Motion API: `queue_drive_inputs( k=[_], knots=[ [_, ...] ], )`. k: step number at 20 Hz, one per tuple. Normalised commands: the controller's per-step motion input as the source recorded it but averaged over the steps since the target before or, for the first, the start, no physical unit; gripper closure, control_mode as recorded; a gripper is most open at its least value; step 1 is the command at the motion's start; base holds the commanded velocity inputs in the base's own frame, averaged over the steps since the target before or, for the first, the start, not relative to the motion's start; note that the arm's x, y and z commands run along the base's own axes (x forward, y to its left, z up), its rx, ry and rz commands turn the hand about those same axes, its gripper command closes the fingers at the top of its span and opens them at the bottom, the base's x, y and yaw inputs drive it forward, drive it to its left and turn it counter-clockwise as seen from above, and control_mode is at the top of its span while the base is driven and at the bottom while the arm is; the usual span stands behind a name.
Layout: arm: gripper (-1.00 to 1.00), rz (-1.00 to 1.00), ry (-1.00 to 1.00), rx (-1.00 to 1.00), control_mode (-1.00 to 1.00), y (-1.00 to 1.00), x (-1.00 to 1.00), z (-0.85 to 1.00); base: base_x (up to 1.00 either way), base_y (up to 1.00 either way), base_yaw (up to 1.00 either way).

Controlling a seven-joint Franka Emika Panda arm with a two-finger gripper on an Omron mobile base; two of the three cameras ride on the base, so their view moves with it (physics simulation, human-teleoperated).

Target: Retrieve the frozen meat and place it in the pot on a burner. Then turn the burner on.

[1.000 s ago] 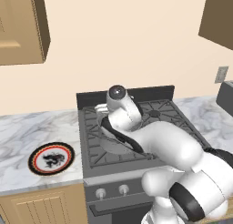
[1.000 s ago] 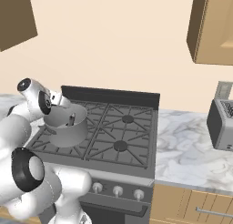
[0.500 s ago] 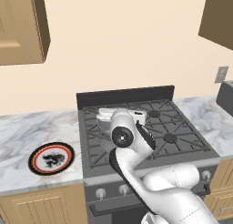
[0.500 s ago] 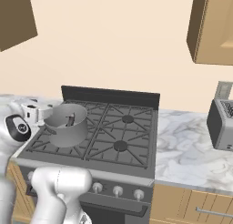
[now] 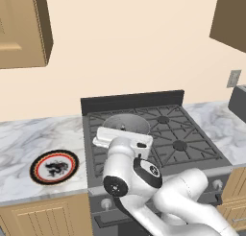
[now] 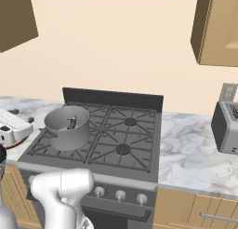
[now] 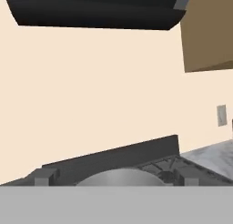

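Observation:
The grey metal pot (image 6: 65,132) stands on a left-hand burner grate of the black stove (image 6: 116,151). A small dark lump, the frozen meat (image 6: 72,122), rests inside it. My gripper (image 6: 22,115) hovers left of the pot above the counter edge, open, its fingers spread with nothing between them. In the left base view my white hand covers the front of the pot (image 5: 126,121). The hand view looks level across the pot's rim (image 7: 120,178) from between the wide-apart fingertips (image 7: 43,176) of the gripper (image 7: 113,178).
A red-rimmed plate (image 5: 54,166) lies on the marble counter left of the stove. A dark toaster (image 6: 226,128) sits at the right. Several knobs (image 6: 120,194) line the stove front. The free burners (image 6: 130,122) lie to the pot's right. A range hood (image 7: 95,9) hangs overhead.
My arm has swung from above the pot down and to the left. The hand has left the pot, and the meat stays inside it.

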Motion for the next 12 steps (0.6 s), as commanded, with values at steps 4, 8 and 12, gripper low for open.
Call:
queue_drive_inputs(
  k=[4, 8, 12],
  knots=[
    [-1.0, -0.08, 0.02, 0.04, -1.0, 0.0, 0.0, 0.2, 0.0, 0.0, 0.0],
    [-1.0, -0.25, 0.43, 0.24, -1.0, -0.21, -0.28, 0.85, 0.0, 0.0, 0.0],
    [-1.0, -0.15, 0.49, 0.2, -1.0, -0.6, -0.74, 0.14, 0.0, 0.0, 0.0]
  ],
)
